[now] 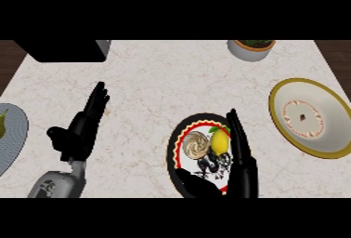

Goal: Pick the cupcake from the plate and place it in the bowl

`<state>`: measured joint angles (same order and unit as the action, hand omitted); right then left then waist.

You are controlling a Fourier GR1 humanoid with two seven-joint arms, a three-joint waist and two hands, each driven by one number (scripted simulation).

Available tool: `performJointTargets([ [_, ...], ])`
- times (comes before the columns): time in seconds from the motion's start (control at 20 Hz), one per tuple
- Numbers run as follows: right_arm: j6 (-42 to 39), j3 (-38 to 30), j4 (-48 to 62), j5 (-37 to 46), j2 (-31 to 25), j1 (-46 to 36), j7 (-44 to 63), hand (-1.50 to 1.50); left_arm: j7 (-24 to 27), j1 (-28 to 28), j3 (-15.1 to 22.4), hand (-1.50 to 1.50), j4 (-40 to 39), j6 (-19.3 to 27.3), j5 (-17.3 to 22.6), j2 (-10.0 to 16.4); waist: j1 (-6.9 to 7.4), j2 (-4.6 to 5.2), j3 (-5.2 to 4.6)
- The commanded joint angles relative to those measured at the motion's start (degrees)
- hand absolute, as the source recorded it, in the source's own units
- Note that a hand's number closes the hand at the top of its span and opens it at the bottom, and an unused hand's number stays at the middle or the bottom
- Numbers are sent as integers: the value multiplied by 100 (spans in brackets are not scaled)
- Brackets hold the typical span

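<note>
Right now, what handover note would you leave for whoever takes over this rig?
Left hand: open, resting at the view's left, holding nothing.
Right hand: open, fingers straight along the right side of the plate, nothing gripped.
Cupcake sits on the plate beside a yellow fruit; bowl stands to the right, apart.
Done: nothing lifted yet. Left: grasp cupcake, lift, set it in the bowl.

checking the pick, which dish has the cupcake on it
The black-rimmed plate beside the right robot hand; the gold-rimmed bowl and grey plate hold no cupcake.
</note>
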<state>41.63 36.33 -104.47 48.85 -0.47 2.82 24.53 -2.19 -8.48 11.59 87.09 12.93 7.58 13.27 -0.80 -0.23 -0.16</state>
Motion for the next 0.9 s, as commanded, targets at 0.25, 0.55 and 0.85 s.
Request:
performJointTargets([
  [0.25, -1769, 8, -317, 415, 46, -981, 2921, -150, -54, 40, -46, 0, 34, -47, -128, -28, 114, 18, 9],
  [0.55, -2339, -472, 137, -342, 46, -1070, 2967, -150, -182, -349, -38, 0, -168, -41, -263, -240, 78, 32, 16],
  [0.85, -2299, -141, -16, -461, -53, -546, 2720, -150, 40, 416, -21, 0, 233, -155, -387, -384, 89, 17, 17],
])
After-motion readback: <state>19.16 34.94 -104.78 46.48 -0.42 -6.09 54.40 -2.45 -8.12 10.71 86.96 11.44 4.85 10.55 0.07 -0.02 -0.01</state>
